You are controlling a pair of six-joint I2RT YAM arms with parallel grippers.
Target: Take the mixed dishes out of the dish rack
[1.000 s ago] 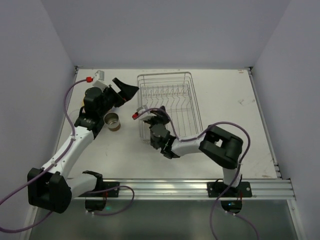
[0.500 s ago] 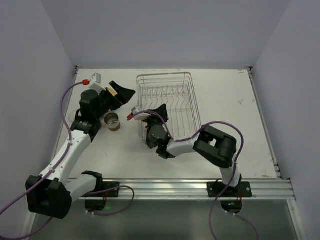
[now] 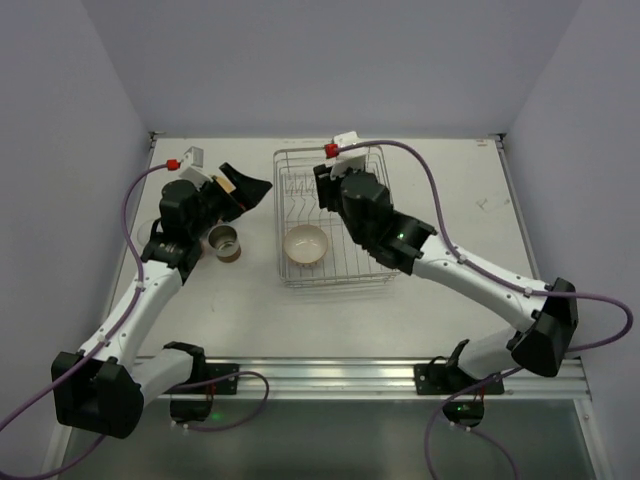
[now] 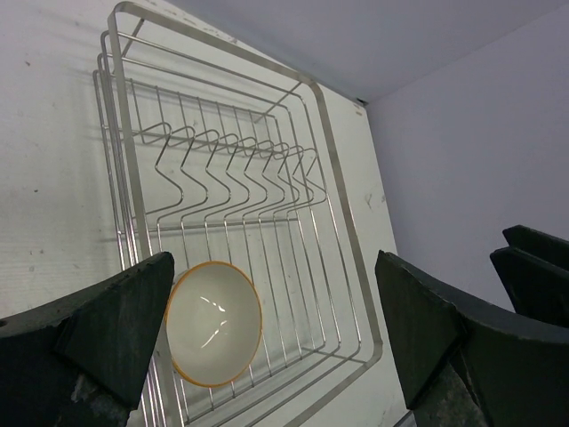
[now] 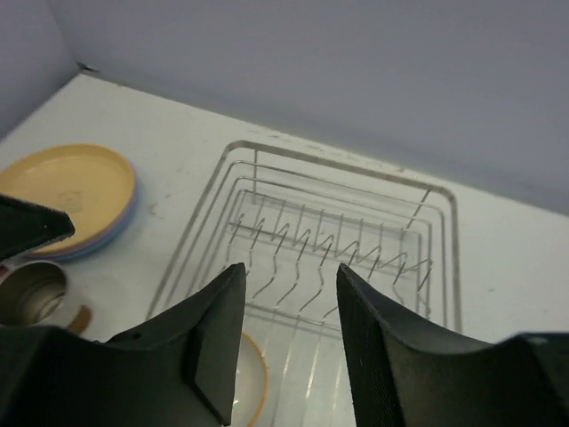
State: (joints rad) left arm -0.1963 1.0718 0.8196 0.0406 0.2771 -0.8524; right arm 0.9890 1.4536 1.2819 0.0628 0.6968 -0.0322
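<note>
The silver wire dish rack [image 3: 350, 215] holds one cream bowl with an orange rim [image 3: 306, 245] in its near left corner; its plate prongs stand bare. My right gripper [image 3: 325, 192] hangs high over the rack, open, with nothing between its fingers [image 5: 287, 271]; the bowl [image 5: 253, 382] lies below its left finger. My left gripper [image 3: 250, 185] hovers left of the rack, wide open and empty [image 4: 267, 276], facing the bowl [image 4: 213, 322] and the rack [image 4: 348, 267]. A brown-and-silver cup [image 3: 226, 242] stands on the table left of the rack.
A yellow-orange plate [image 5: 67, 189] lies on a blue one at the table's left, near the cup [image 5: 31, 294]. The left arm covers those plates in the top view. Walls close in the table on the far, left and right sides.
My right arm has risen from the rack's near left corner to high over the rack, and its jaws have opened. The bowl now shows where the gripper was. The left arm barely shifted.
</note>
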